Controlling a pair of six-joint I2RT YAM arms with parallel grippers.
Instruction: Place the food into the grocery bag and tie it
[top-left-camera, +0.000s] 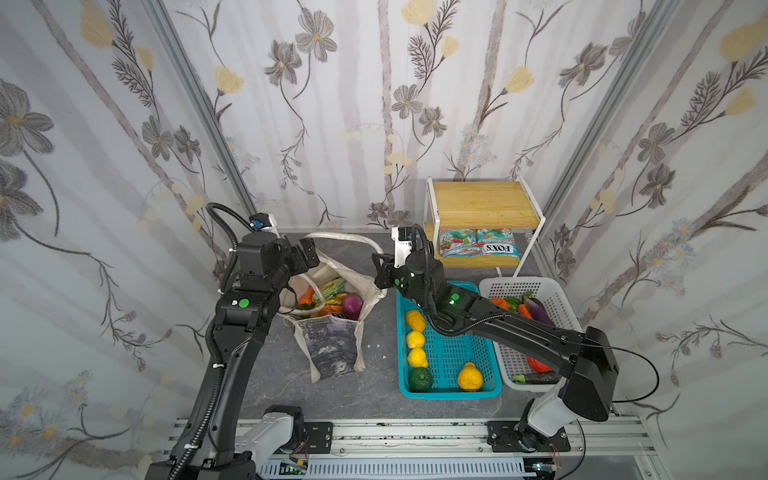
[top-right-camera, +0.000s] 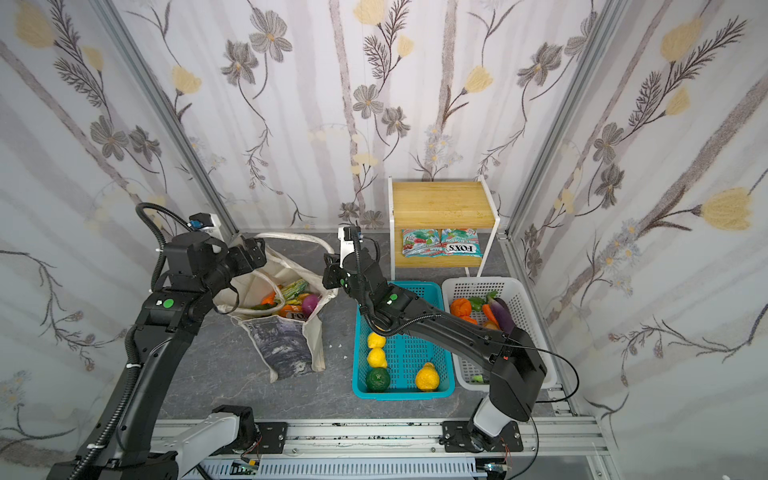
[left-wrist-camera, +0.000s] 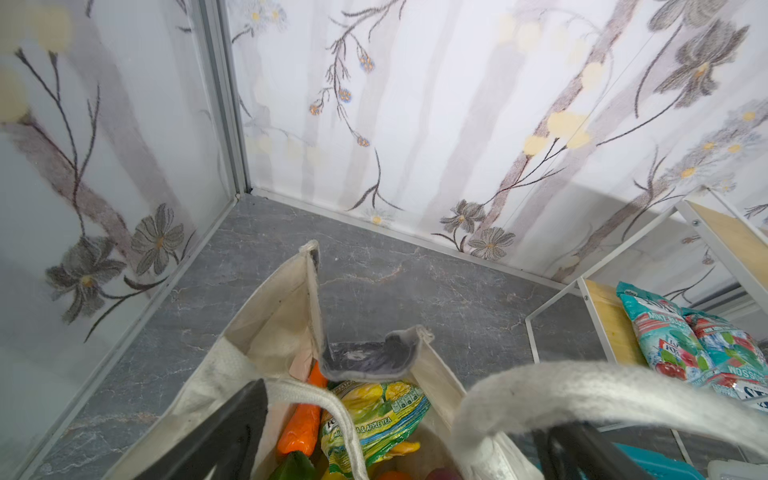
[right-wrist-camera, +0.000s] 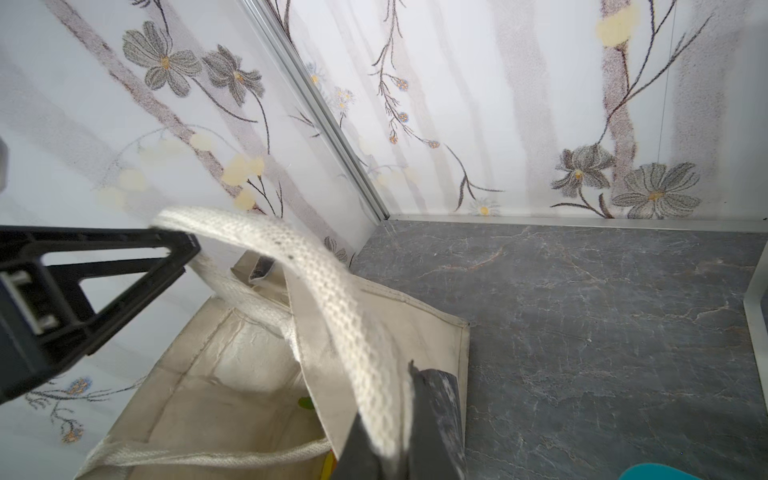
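Observation:
The cream grocery bag (top-left-camera: 332, 347) (top-right-camera: 286, 349) stands open left of centre. Food lies inside it: a purple onion (top-left-camera: 352, 305), an orange carrot (left-wrist-camera: 301, 419) and a yellow-green FOX'S packet (left-wrist-camera: 374, 411). My left gripper (top-left-camera: 309, 253) (left-wrist-camera: 407, 411) hangs open over the bag's far left rim, with a strap handle (left-wrist-camera: 582, 390) draped across one finger. My right gripper (top-left-camera: 379, 264) (right-wrist-camera: 395, 436) is shut on that same strap handle (right-wrist-camera: 332, 291) at the bag's right side. The strap runs from its jaws up to the left gripper's fingertip (right-wrist-camera: 183, 245).
A teal basket (top-left-camera: 449, 357) right of the bag holds several yellow lemons (top-left-camera: 415, 322) and a green fruit. Beside it stands a white basket (top-left-camera: 552, 291) of vegetables. Two FOX'S packets (top-left-camera: 478, 243) lie on the lower board of a wooden shelf rack (top-left-camera: 482, 203). Walls close in on three sides.

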